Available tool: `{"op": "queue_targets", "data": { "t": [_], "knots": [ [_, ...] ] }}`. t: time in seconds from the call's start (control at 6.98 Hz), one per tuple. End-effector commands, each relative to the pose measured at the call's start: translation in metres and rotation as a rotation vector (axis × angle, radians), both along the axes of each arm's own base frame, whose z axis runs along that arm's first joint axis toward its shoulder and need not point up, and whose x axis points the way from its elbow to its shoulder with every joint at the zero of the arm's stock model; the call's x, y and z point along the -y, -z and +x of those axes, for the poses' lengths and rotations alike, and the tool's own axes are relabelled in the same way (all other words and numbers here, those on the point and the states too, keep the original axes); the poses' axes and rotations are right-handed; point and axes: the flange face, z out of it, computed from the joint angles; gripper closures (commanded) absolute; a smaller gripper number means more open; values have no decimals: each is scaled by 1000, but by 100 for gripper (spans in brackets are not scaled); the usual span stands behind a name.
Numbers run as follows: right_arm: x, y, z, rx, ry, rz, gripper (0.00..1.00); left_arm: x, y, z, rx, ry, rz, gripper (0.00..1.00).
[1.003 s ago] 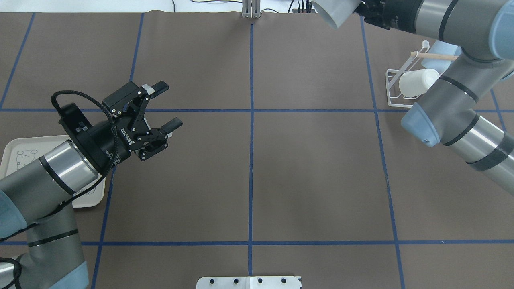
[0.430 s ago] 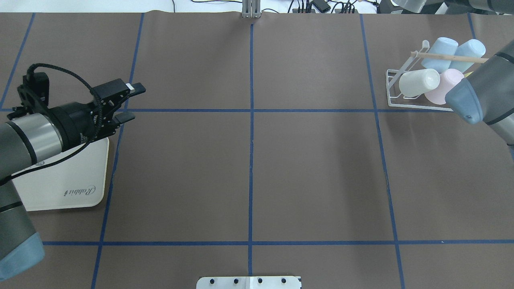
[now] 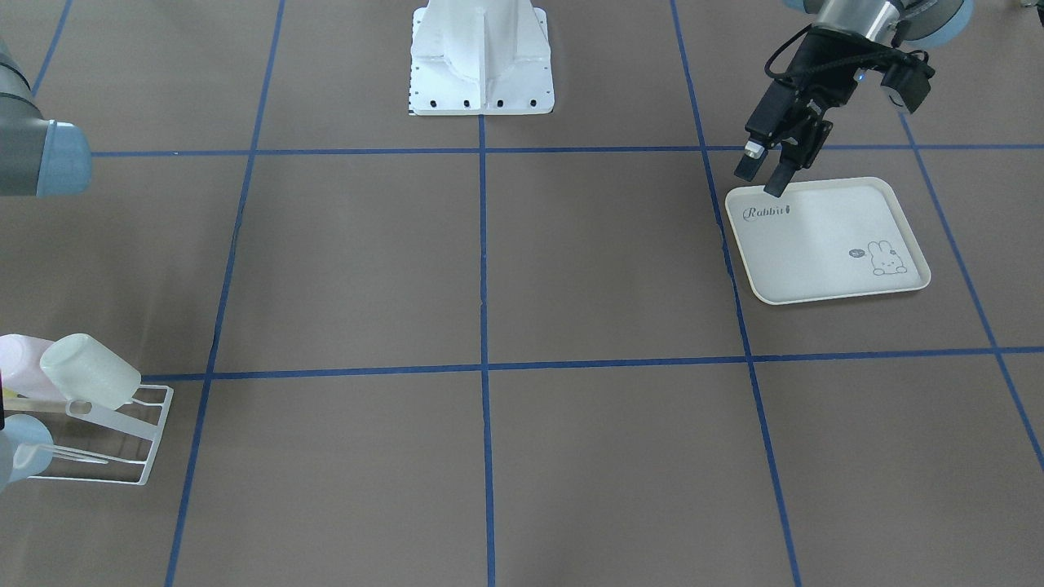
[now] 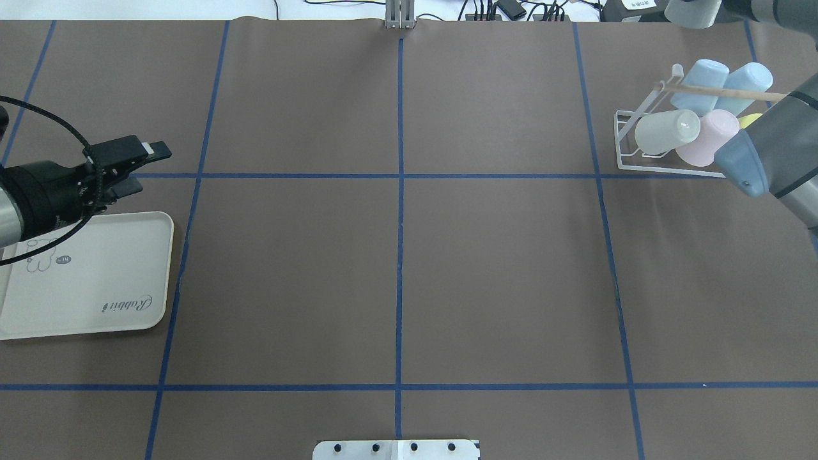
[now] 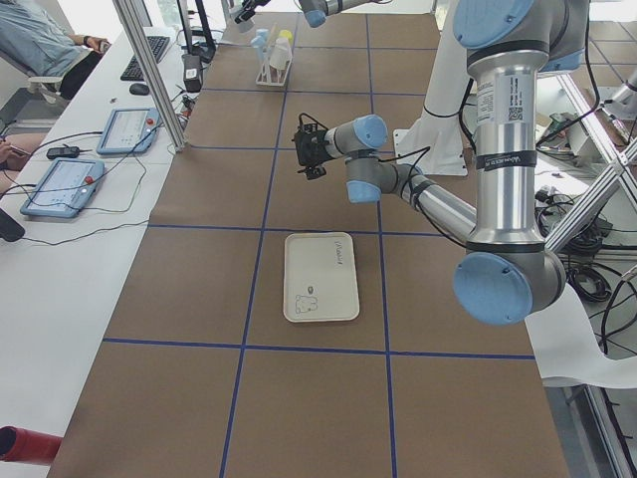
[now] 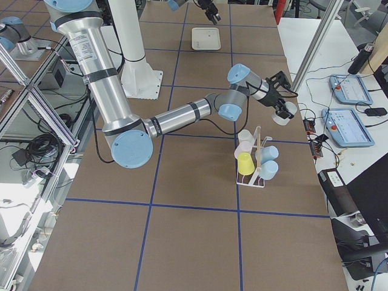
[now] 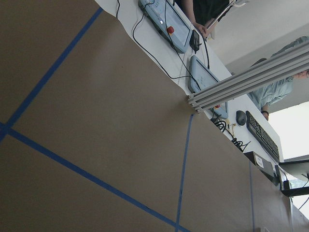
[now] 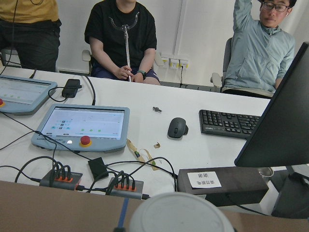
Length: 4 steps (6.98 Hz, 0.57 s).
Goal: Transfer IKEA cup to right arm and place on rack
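The left end effector (image 3: 760, 173) hangs over a corner of the tray (image 3: 816, 244); its fingers are apart and hold nothing. The right end effector (image 6: 280, 107) is clamped on the pale cup (image 4: 689, 13); the cup is up in the air, near the rack (image 4: 645, 168) but not on it.

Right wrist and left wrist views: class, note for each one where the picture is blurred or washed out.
Right wrist view: the cup at the bottom edge is soft and out of focus, while the keyboard behind it is sharp. Left wrist view: the right edge burns out to white in bright light, and the brown table cover is evenly lit.
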Motion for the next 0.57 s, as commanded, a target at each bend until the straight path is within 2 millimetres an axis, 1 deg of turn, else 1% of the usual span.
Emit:
{"op": "queue_targets", "data": {
  "t": [0.0, 0.14, 0.29, 0.43],
  "knots": [
    [12, -32, -8, 0, -25, 63, 100, -1, -5, -6, 19, -5, 0, 0],
    [5, -39, -26, -18, -84, 108, 100, 0, -6, -5, 22, -6, -2, 0],
    [-6, -37, -50, -29, -124, 140, 100, 0, -8, -4, 23, -8, -3, 0],
    [-8, -35, -51, -26, -122, 145, 100, 0, -9, -4, 25, -8, -5, 0]
  ]
}}
